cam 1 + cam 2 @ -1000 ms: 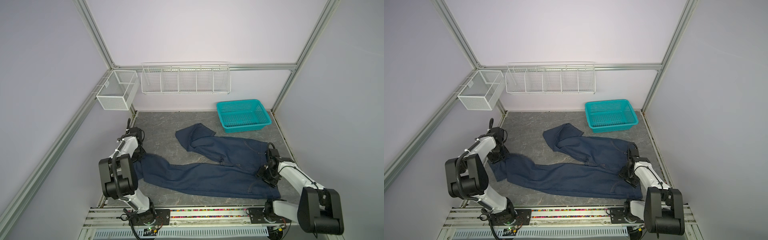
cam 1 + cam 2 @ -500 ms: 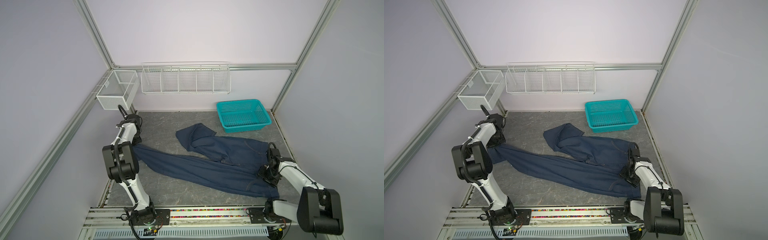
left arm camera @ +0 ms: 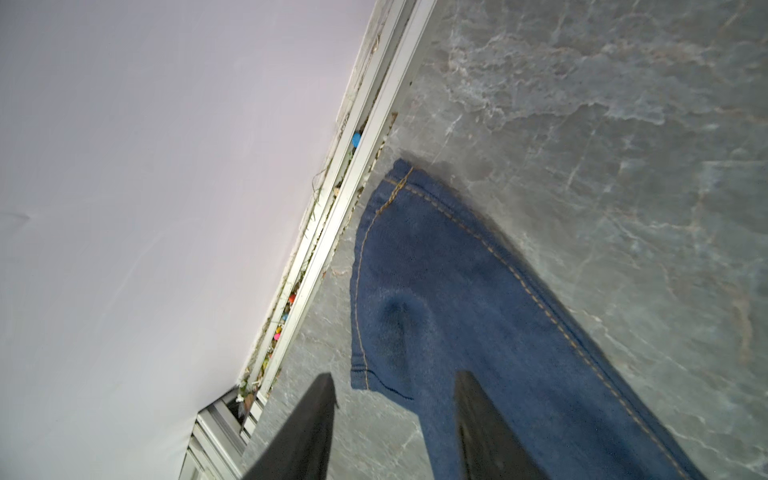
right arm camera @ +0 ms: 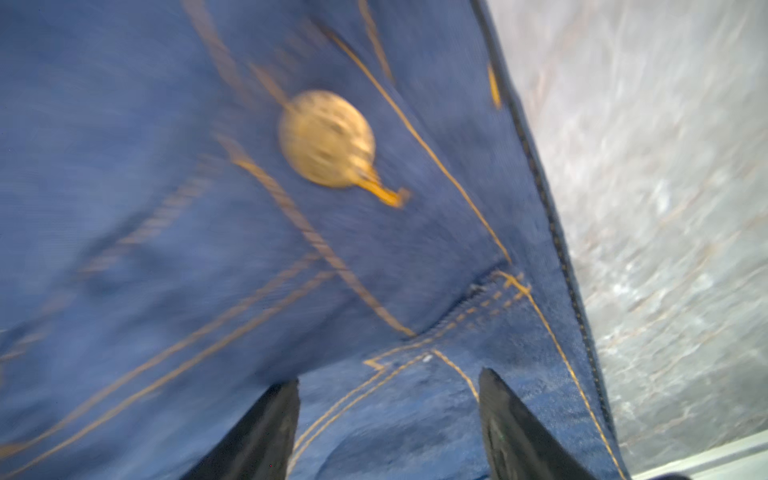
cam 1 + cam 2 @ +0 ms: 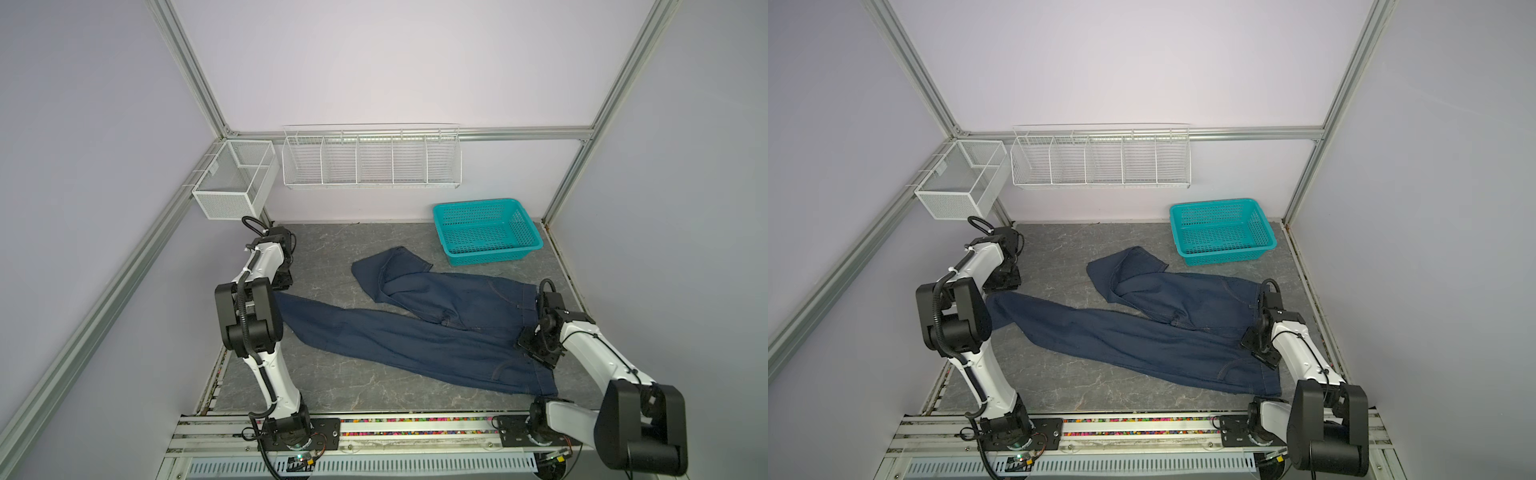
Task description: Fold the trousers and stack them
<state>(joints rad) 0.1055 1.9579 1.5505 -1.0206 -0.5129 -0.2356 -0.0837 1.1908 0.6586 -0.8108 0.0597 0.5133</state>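
Nearest the rail, the right gripper hangs over the waistband of the trousers, close to the brass button. Its jaws stand wide apart with denim spread flat beneath them. Nothing looks pinched, though the wrist view is blurred

From there the garment's long axis runs slantwise over the grey table: waist at the near right, one straightened leg reaching out to the left side

At the end of that leg is the left gripper, pointing down, jaws partly apart and empty. The stitched hem lies flat on the table just beyond its fingertips, and the corner of the cloth sits between them without being clamped

Farther back the other leg is doubled over on itself and points toward the far middle, off the axis of its twin and well apart from it at the hem end. Beyond it stands the teal basket, near but not touching

So each arm sits at one end of the long axis: right at the waist, left at the hem. The stray leg lies on the far side of both and nearer the left arm, which is probably the one to bring it alongside before any lengthwise fold
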